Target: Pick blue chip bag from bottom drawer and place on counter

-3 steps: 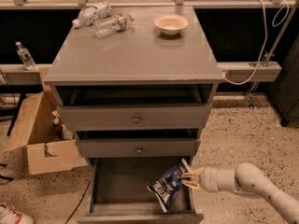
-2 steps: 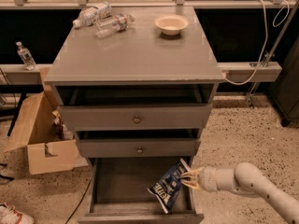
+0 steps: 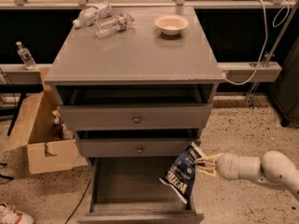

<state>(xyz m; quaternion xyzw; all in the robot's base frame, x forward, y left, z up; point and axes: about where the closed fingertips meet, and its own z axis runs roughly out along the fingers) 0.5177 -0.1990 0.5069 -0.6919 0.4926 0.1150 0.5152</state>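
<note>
Hand: the hand [image 3: 201, 165] sits at the right side of the cabinet, level with the gap under the middle drawer [image 3: 117, 148]. Its fingers are clenched on the upper right edge of the blue chip bag [image 3: 180, 176].
Arm: the white arm [image 3: 261, 168] reaches in from the lower right over the speckled floor, outside the cabinet's side.
Blue chip bag: hangs tilted from the hand over the right part of the bottom drawer [image 3: 124, 183]. Its top corner overlaps the lower right end of the middle drawer's front, and its lower end is down by the drawer's right wall. It seems to be clear of the drawer floor, though the view does not settle that.
Bottom drawer: pulled well out, with its grey floor bare to the left of the bag.
Upper drawers: the top drawer [image 3: 107, 118] and the middle drawer are each pulled out a little, so their fronts stand out above the bag.
Desk: the grey desk [image 3: 135, 55] overhangs the cabinet sides. Its front and middle are open surface.
On the desk: two water bottles [image 3: 103, 18] lie at the back left and a cream bowl [image 3: 171, 24] stands at the back right, well apart.
Left side: an open cardboard box [image 3: 35, 134] stands just beside the cabinet.
Change: against a second ago, the hand and bag are higher and further right, and the bag's top corner has risen to the middle drawer's front.
</note>
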